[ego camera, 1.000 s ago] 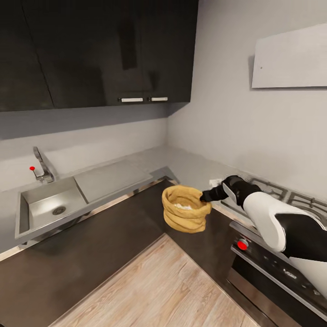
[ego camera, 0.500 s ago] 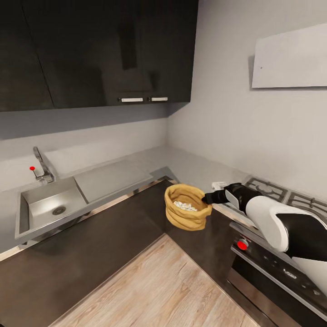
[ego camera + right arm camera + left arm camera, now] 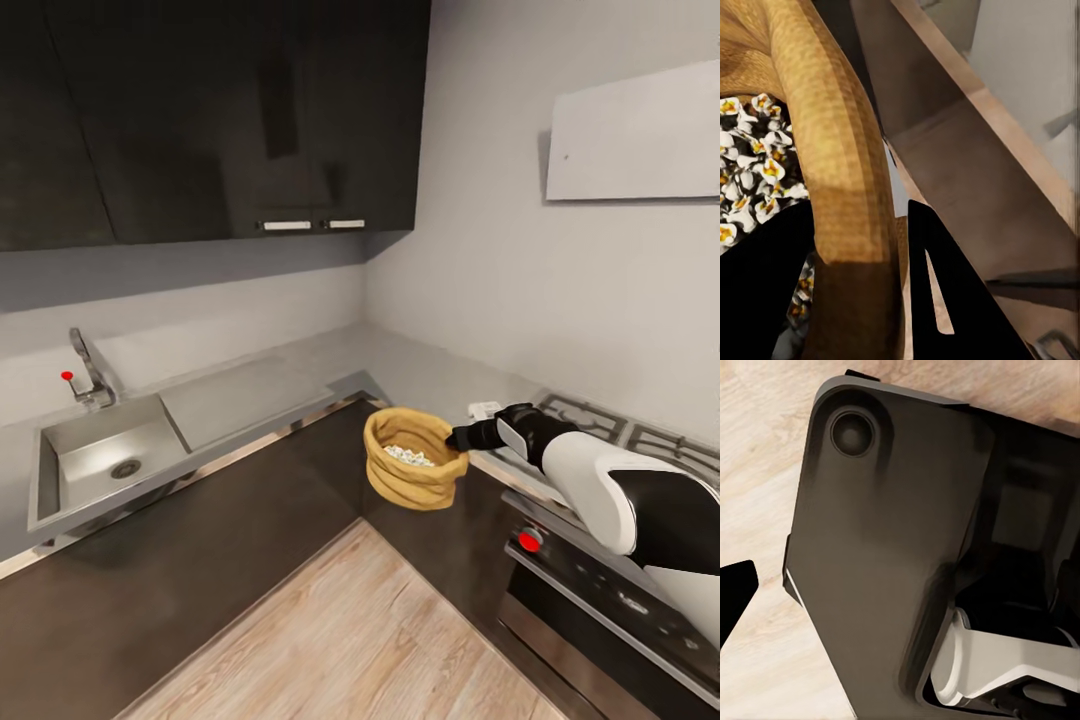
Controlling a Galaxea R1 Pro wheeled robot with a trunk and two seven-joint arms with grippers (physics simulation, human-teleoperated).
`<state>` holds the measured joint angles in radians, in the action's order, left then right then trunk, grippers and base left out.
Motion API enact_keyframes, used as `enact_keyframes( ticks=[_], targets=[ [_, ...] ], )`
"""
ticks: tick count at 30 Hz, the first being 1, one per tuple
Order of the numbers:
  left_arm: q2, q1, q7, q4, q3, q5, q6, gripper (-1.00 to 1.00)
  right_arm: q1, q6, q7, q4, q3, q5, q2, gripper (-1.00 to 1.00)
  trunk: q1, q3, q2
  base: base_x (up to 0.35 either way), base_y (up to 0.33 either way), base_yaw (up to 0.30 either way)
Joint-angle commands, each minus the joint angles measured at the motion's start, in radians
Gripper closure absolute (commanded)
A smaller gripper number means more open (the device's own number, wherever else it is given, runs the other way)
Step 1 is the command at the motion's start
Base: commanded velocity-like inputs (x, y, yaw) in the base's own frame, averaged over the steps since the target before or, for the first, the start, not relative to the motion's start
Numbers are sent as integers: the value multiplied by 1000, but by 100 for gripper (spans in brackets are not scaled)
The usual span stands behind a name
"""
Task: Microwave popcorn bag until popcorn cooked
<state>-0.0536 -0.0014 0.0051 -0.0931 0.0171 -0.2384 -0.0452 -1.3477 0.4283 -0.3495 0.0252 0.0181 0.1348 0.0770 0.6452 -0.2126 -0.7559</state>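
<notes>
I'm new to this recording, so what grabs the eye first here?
The tan popcorn bag, held in mid-air in front of the dark lower cabinets, its rim pinched by the right gripper. White popcorn lies inside it. Behind, a steel sink sits in the grey countertop.

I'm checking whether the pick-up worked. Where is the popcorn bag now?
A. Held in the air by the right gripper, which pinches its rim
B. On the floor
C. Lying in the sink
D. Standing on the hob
A: the right gripper has its fingers on either side of the bag's rim, in front of the dark lower cabinets.
</notes>
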Motion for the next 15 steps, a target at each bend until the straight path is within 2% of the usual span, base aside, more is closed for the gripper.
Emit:
enact_keyframes(
  ticks=[1,4,10,15],
  targets=[
    [-1,0,1,0,1,-4,-2,-100,-1,0,-6,2,0,9,0,100,0,0,-1,0,0,-68],
    [-1,0,1,0,1,-4,-2,-100,-1,2,-5,2,0,9,1,100,0,2,-1,0,0,-36],
    [-2,0,3,0,1,-4,-2,-100,-1,67,-5,0,1,15,3,100,0,3,-1,0,0,-4],
    [-3,0,5,1,4,-4,-2,-100,-2,74,-9,-1,2,16,7,100,0,3,-1,-47,30,0]
  ],
)
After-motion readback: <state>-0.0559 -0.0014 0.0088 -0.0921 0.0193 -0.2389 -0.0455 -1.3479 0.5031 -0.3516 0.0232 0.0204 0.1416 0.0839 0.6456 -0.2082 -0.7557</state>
